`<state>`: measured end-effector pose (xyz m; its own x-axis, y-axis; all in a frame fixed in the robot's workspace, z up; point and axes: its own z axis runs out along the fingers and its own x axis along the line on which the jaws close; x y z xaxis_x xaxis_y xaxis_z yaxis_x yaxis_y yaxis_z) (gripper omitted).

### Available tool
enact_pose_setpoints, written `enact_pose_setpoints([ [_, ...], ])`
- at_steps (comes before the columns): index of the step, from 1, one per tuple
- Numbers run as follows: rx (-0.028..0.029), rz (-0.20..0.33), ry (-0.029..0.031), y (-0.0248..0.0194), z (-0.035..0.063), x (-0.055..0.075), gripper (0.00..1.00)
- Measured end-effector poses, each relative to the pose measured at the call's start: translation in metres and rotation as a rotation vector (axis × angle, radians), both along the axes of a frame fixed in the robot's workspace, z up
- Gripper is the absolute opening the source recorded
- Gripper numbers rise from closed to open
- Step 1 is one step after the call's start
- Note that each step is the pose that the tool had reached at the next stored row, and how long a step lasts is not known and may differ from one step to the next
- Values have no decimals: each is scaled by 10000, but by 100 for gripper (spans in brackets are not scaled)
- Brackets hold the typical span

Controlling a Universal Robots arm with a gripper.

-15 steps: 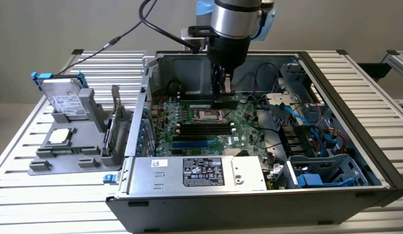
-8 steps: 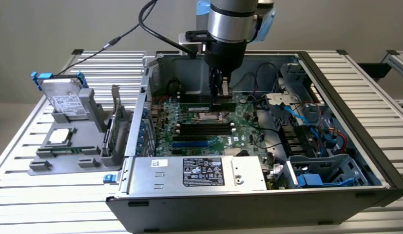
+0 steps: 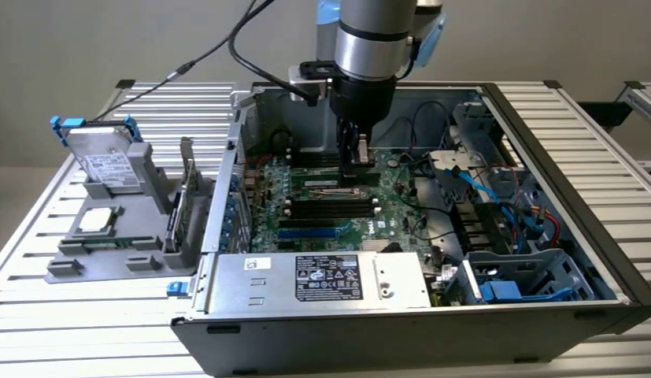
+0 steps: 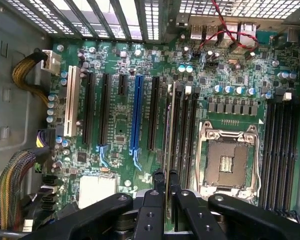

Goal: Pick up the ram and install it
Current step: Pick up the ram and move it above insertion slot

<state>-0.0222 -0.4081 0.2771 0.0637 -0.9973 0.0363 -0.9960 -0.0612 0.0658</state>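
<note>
The arm (image 3: 372, 31) is reaching down into the open computer case (image 3: 577, 150), and its gripper (image 3: 355, 175) is hanging low over the motherboard (image 3: 393, 201) near the middle of the case. In the wrist view the gripper (image 4: 166, 176) is pinching the ram (image 4: 170, 125) — the jaws are standing narrow, one fingertip on each flat face of the stick, so the thin green board is showing edge-on and running straight away from the fingertips. The ram is lying along the bank of black memory slots (image 4: 187, 130) that is sitting just beside the processor socket (image 4: 229, 161), on the side of that bank away from the socket (whether its edge is touching a slot or hovering just over it, I cannot tell). A second bank of slots (image 4: 282, 150) is sitting on the other side of the socket, and a blue expansion slot (image 4: 136, 112) is running parallel to the stick among black ones.

In the exterior view, the power supply (image 3: 325, 279) is occupying the near edge of the case. At the exterior view's left, a grey holder (image 3: 105, 252) is resting on the slatted table (image 3: 52, 339) beside the case, carrying a hard drive (image 3: 102, 161), a square silver processor chip (image 3: 98, 221) and an upright green card (image 3: 184, 197) — all well apart from the gripper.
</note>
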Motion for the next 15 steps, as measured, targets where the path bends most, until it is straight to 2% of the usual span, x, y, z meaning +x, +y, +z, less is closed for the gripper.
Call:
enact_pose_setpoints([
  [15, 1, -1, 0, 0, -273, 8, 14],
])
